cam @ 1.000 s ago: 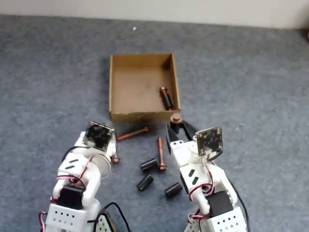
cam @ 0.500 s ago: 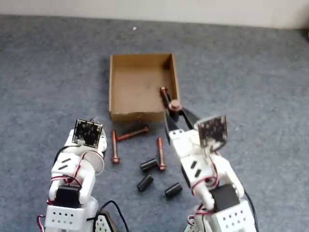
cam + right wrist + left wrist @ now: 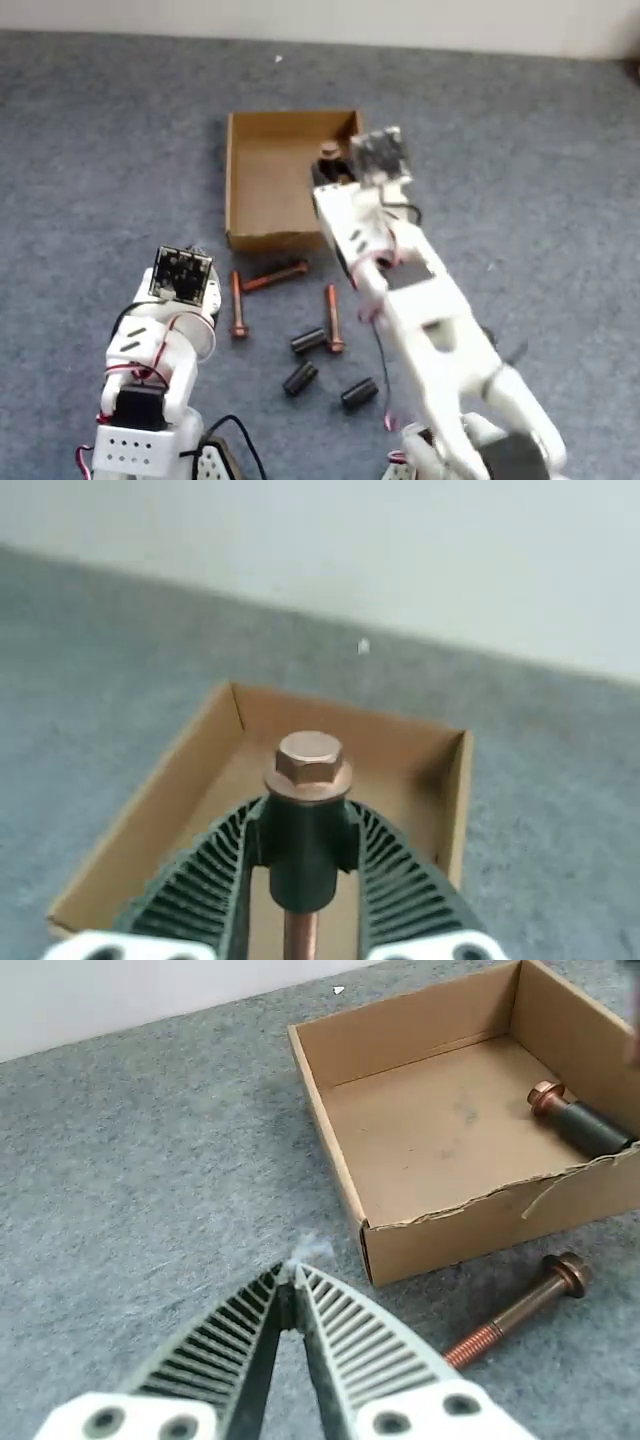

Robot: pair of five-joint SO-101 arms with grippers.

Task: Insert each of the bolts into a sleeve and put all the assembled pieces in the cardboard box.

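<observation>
The right claw (image 3: 303,825) is pinching an assembled piece (image 3: 303,855) by its black sleeve, with the copper hex head standing just above the fingers and the shank showing below the sleeve. In the high view this claw (image 3: 330,165) hangs over the right part of the cardboard box (image 3: 233,180), close to its right wall. The left claw (image 3: 295,1275) has its ribbed fingers pressed together on nothing. It hovers above the grey, carpet-like desk (image 3: 120,130), just off the box's front left corner. In the left wrist view a second assembled piece (image 3: 580,1125) lies on the floor of the box (image 3: 450,1235) against the right wall. On the desk in front of the box lie three bare copper bolts. A slanted bolt (image 3: 273,275) rests just before the front wall, and the left wrist view shows it (image 3: 520,1305) lying beside that wall. A left bolt (image 3: 237,303) lies near the left arm, and a middle bolt (image 3: 332,315) lies between the two arms. Nearer the arm bases are three loose black sleeves: one sleeve (image 3: 308,341) just beside the middle bolt's head, another sleeve (image 3: 299,377) below it, and a third sleeve (image 3: 359,392) near the right arm.
</observation>
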